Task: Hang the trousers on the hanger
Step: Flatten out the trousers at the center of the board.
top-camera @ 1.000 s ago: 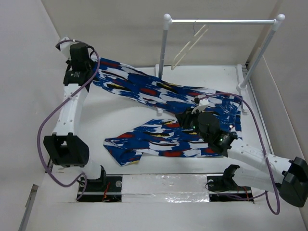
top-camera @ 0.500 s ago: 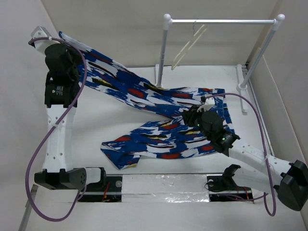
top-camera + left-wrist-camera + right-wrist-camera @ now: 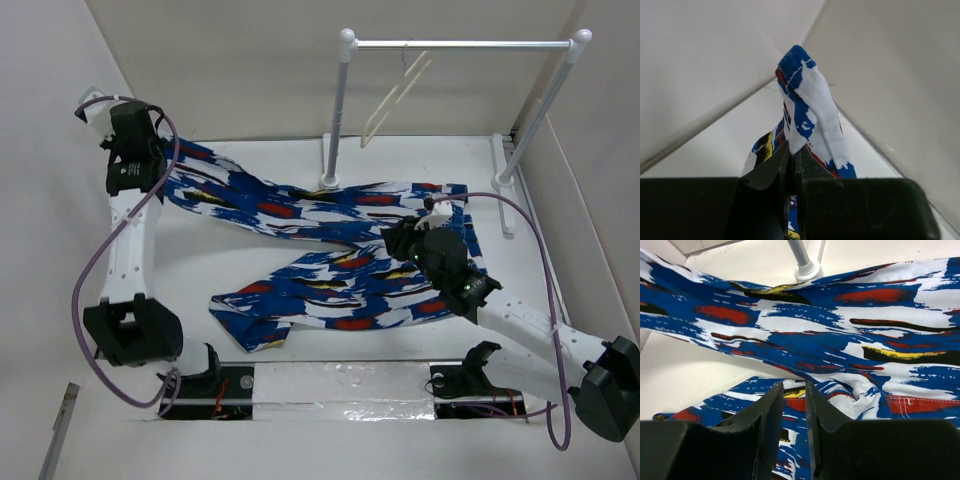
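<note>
The trousers [image 3: 330, 290], bright blue with white, red, black and yellow patches, lie spread over the table. One leg stretches from the far left across to the waist at the right, and the other leg lies folded nearer the front. My left gripper [image 3: 150, 172] is shut on the end of the far leg [image 3: 810, 110] by the left wall. My right gripper [image 3: 405, 240] hovers over the middle of the trousers [image 3: 840, 320], jaws a narrow gap apart with nothing between them. The cream hanger [image 3: 395, 95] hangs on the rack's crossbar.
A white-poled rack [image 3: 460, 44] with a metal crossbar stands at the back; its left pole foot [image 3: 807, 271] touches the stretched leg. White walls enclose the table on the left, back and right. Cables trail from both arms.
My left gripper, lifted high with the trouser leg half a second ago, has come down and in. The leg now lies lower and stretched across the table. My right gripper has barely moved.
</note>
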